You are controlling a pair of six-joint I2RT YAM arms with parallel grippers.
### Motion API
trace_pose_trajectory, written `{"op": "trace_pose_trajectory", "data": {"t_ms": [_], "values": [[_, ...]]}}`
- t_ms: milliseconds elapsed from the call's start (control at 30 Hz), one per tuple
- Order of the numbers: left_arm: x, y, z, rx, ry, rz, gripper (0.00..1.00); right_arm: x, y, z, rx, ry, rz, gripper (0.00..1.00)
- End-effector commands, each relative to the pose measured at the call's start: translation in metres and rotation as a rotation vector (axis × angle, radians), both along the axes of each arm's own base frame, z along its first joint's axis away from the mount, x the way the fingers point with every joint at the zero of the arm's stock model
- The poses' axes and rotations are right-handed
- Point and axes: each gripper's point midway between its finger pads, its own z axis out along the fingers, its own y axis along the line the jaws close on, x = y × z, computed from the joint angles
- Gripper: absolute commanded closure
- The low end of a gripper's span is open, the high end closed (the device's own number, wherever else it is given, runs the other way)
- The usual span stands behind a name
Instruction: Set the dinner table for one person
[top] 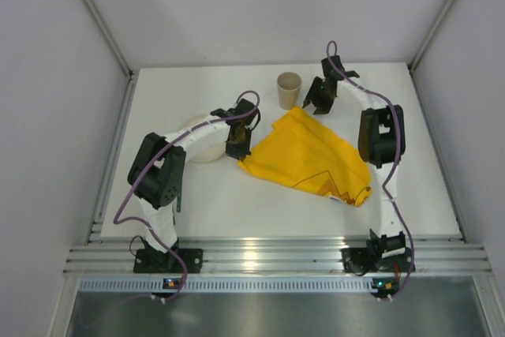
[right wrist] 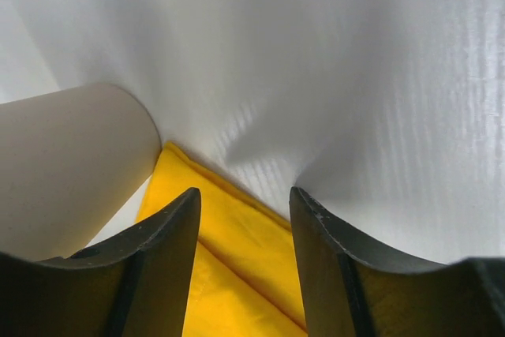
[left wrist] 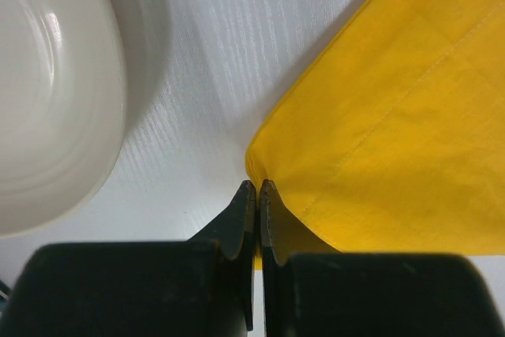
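The yellow cloth placemat (top: 308, 155) lies rumpled and partly folded in the middle of the white dinner table (top: 237, 207). My left gripper (top: 239, 147) is shut on the placemat's left corner; in the left wrist view the jaws (left wrist: 258, 187) pinch the yellow edge (left wrist: 394, 132). My right gripper (top: 319, 102) is open above the placemat's far corner; in the right wrist view its fingers (right wrist: 245, 195) straddle the yellow corner (right wrist: 237, 250) without holding it. A beige paper cup (top: 288, 90) stands just left of the right gripper and also shows in the right wrist view (right wrist: 63, 163).
A white bowl-like dish (top: 196, 144) sits left of the placemat, partly under my left arm, and shows in the left wrist view (left wrist: 47, 92). Grey walls enclose the table on three sides. An aluminium rail (top: 268, 256) runs along the near edge.
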Motion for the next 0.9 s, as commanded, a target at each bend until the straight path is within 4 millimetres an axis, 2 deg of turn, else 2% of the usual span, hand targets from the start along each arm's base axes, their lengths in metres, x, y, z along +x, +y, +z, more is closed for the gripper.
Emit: {"op": "trace_pose_trajectory", "data": {"t_ms": [0,100,300,433,500,533,600,700,733,767,800,833,867], "values": [[0.001,-0.001,0.007,-0.014,-0.016,0.003,1.0,-0.016,0.016,-0.033,-0.052,0.072,0.045,0.49],[0.003,-0.004,0.006,-0.022,-0.015,0.0,1.0,-0.018,0.023,-0.031,-0.083,0.068,0.075,0.45],[0.009,-0.008,0.005,-0.027,-0.013,0.0,1.0,-0.029,0.023,-0.042,-0.157,0.132,0.095,0.58],[0.008,-0.007,0.003,-0.021,-0.01,0.003,1.0,-0.035,0.024,-0.05,-0.193,0.159,0.116,0.71],[0.006,-0.006,0.003,-0.018,-0.01,0.002,1.0,-0.034,0.023,-0.049,-0.216,0.15,0.107,0.81],[0.005,-0.004,0.002,-0.013,-0.006,0.004,1.0,-0.034,0.023,-0.051,-0.219,0.151,0.106,0.91],[0.004,-0.003,0.004,-0.009,-0.005,0.001,1.0,-0.032,0.019,-0.049,-0.229,0.148,0.097,1.0],[0.006,-0.003,0.013,-0.003,-0.012,-0.006,1.0,-0.034,0.004,-0.04,-0.265,0.148,0.076,1.0],[0.007,-0.002,0.017,-0.004,-0.017,-0.008,1.0,-0.032,-0.001,-0.023,-0.269,0.115,0.067,1.0],[0.007,-0.003,0.021,-0.007,-0.022,-0.012,1.0,-0.039,-0.014,-0.025,-0.282,0.133,0.055,1.0],[0.009,-0.003,0.028,-0.01,-0.036,-0.016,1.0,-0.036,-0.02,-0.016,-0.291,0.096,0.053,1.0],[0.008,-0.002,0.038,-0.015,-0.051,-0.018,1.0,-0.034,-0.028,0.013,-0.29,0.039,0.038,1.0],[0.008,0.0,0.044,-0.013,-0.064,-0.018,1.0,-0.041,-0.042,0.017,-0.304,0.043,0.021,1.0]]}}
